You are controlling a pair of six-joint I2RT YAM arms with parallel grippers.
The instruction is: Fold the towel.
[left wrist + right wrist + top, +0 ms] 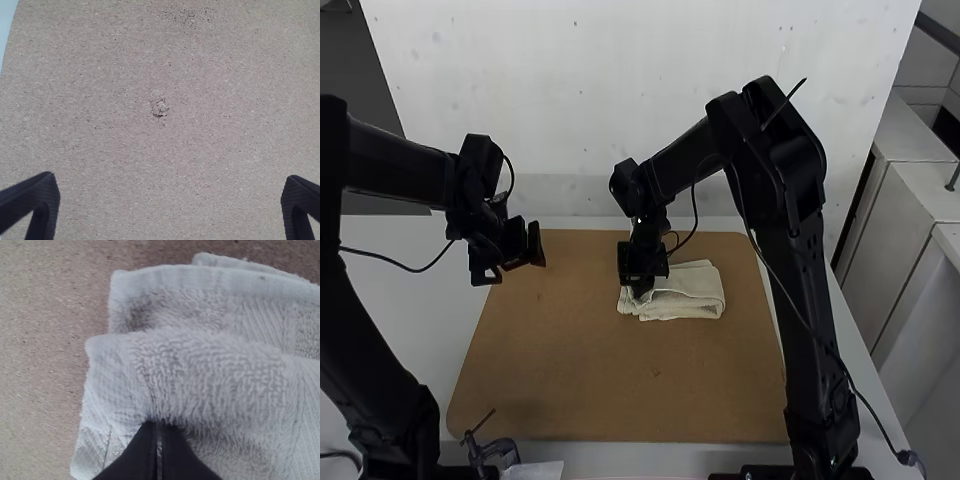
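Towel, pale and folded into a compact layered bundle, lying on the far part of the board, right of centre. The white counter carries the brown board, which takes up most of the high view's middle. The right arm stands at the board's right and bends over it, a thin black cable running alongside; the left arm stands at the opposite side. The right hand is lowered to the towel's left portion. In the right wrist view, its fingers are closed together, tips touching the terry surface beside a raised, rounded fold; whether cloth is pinched between them cannot be told. Behind this fold, a hemmed layer and part of another edge show; a further layer projects at the towel's left side in the high view. The left hand is open above the board's far left area, well apart from the towel, its fingers widely separated. A small chipped spot marks the board's surface.
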